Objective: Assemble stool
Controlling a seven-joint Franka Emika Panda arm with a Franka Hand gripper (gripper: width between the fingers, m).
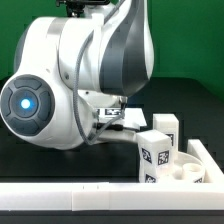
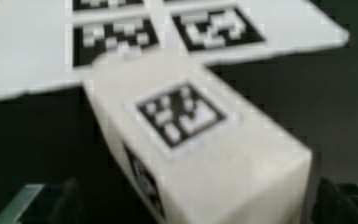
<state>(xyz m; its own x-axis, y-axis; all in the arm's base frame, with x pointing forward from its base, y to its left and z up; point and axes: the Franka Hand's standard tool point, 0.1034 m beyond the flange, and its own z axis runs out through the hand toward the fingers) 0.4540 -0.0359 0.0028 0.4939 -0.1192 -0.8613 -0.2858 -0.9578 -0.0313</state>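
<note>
In the wrist view the gripper is open, its jaws spread wide with one dark finger on each side of the near leg. A dark gap shows beside the leg on at least one side, so nothing is gripped. This white blocky leg lies tilted on the black desk with a square tag facing up. Just beyond its far end lies the marker board.

In the exterior view a long white edge bar runs along the bottom of the frame. Behind it, at the lower right, the round seat rests on the desk. On the seat, toward the exterior view's left, the front leg stands upright, with the rear leg behind it. The arm fills the upper left and centre.
</note>
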